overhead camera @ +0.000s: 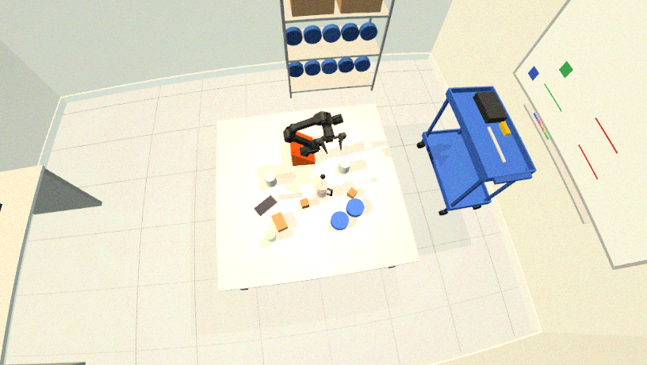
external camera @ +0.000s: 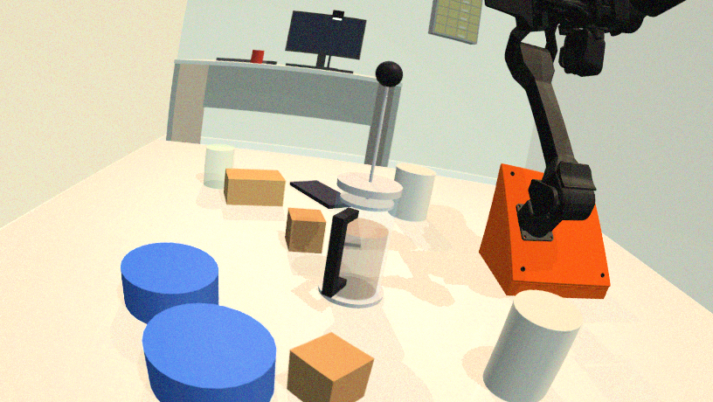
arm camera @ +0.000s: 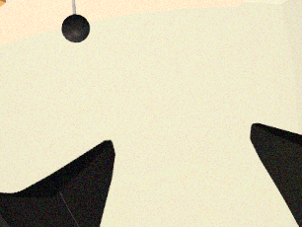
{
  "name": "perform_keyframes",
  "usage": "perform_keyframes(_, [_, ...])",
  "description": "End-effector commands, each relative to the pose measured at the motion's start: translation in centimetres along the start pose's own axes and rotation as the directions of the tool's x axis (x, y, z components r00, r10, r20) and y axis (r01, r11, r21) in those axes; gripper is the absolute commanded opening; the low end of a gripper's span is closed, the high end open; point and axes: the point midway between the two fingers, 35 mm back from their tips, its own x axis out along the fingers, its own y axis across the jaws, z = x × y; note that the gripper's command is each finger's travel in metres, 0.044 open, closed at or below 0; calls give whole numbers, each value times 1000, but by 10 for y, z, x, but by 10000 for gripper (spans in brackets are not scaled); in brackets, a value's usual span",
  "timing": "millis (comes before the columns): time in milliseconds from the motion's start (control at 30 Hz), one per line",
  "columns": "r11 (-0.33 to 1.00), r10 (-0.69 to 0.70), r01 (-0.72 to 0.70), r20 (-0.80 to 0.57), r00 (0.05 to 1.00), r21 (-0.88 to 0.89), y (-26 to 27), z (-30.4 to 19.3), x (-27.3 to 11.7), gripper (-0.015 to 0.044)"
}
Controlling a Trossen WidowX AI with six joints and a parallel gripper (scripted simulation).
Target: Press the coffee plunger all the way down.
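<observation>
The coffee press [overhead camera: 321, 192] [external camera: 371, 262] stands upright on the table, a clear beaker with a black handle [external camera: 335, 254] on its side. Its black plunger knob [overhead camera: 322, 176] [external camera: 389, 73] [arm camera: 75, 29] is high on a thin rod [external camera: 379, 135]. A pale round lid [external camera: 369, 185] shows well above the lower beaker body. My gripper [overhead camera: 333, 151] [arm camera: 183, 139] is open and empty, on the arm-base side of the press. In the wrist view the knob is beyond the fingertips, up and to the left, not between them. The fingers are outside the exterior view.
Grey-white cylinders [overhead camera: 343, 167] [external camera: 534, 347] [overhead camera: 269, 179] [external camera: 414, 192] stand on both sides. Small orange-brown blocks [overhead camera: 352, 193] [external camera: 329, 369] [overhead camera: 304, 203] [external camera: 305, 229] flank the press. Two blue discs [overhead camera: 355, 207] [overhead camera: 339, 220], a larger block [overhead camera: 279, 221], a dark flat slab [overhead camera: 265, 205] and a pale green cylinder [overhead camera: 270, 235] lie farther out.
</observation>
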Motion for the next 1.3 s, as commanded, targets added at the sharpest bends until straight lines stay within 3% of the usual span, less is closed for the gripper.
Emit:
perform_keyframes(0, [1000, 4, -4, 3, 1000, 0, -1, 1, -1, 426])
perform_keyframes(300, [991, 131, -132, 73, 989, 1, -12, 24, -17, 440])
perform_keyframes(667, [859, 445, -483, 219, 868, 170, -21, 75, -24, 440])
perform_keyframes(1000, [480, 626, -758, 433, 649, 442, -19, 115, -2, 440])
perform_keyframes(1267, [33, 598, -793, 624, 503, 608, -4, 130, 24, 440])
